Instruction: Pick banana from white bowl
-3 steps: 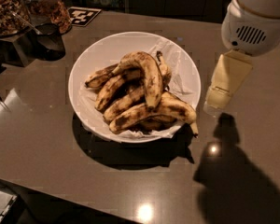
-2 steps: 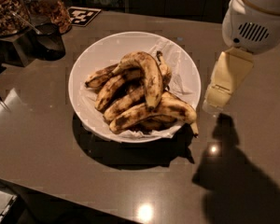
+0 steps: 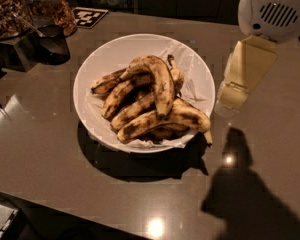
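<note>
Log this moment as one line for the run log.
gripper: beside white bowl, outside its rim | banana: topmost in bowl, not held | status: pick not started

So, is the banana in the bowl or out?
In: the banana lies atop the pile in the bowl; gripper hangs beside it.

Smooth, glossy white glaze on the white bowl [image 3: 85, 74]; crumpled matt paper [image 3: 194, 81] as lining. Dull yellow peel, blotched brown-black, on the banana [image 3: 159, 78]. Polished grey counter [image 3: 50, 154], stone-like, mirroring lamp glints. Matt cream plastic on the gripper [image 3: 231, 98], just right of the bowl, under a white vented plastic housing [image 3: 275, 11].
</note>
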